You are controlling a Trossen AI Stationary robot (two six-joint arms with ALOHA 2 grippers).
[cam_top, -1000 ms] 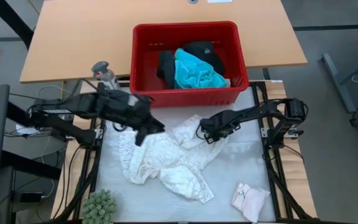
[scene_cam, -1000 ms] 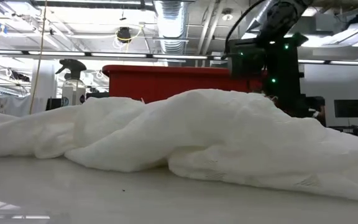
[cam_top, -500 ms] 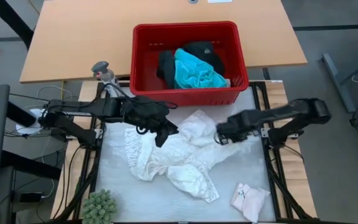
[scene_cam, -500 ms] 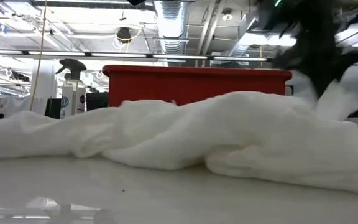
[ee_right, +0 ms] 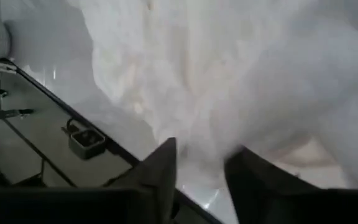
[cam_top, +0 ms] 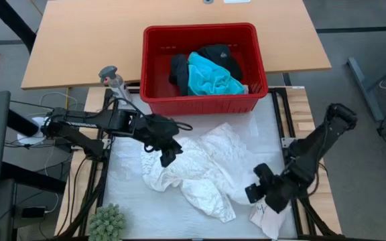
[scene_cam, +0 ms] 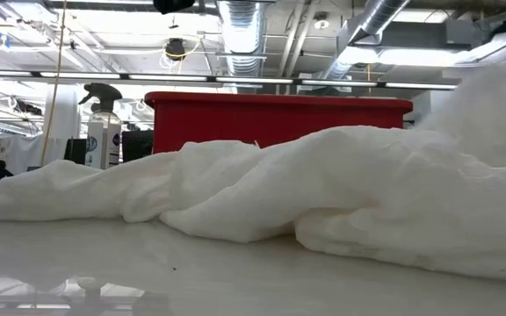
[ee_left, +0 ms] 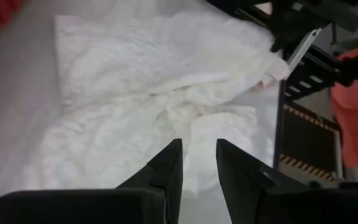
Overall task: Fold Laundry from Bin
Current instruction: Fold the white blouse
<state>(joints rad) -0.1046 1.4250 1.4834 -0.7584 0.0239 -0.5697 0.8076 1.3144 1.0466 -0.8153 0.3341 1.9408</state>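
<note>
The white lacy top (cam_top: 200,171) lies crumpled across the middle of the table (cam_top: 126,194), apparently so it can be spread flat for folding, while the turquoise shirt (cam_top: 210,77) and black clothing (cam_top: 179,67) wait in the bin (cam_top: 203,104) at the far edge. The left gripper (cam_top: 168,155) sits over the top's left side, fingers (ee_left: 166,171) slightly parted with nothing visibly pinched. The right gripper (cam_top: 259,194) is near the right corner by the small pink piece (cam_top: 268,221), fingers (ee_right: 160,168) parted against cloth; whether they hold it I cannot tell.
</note>
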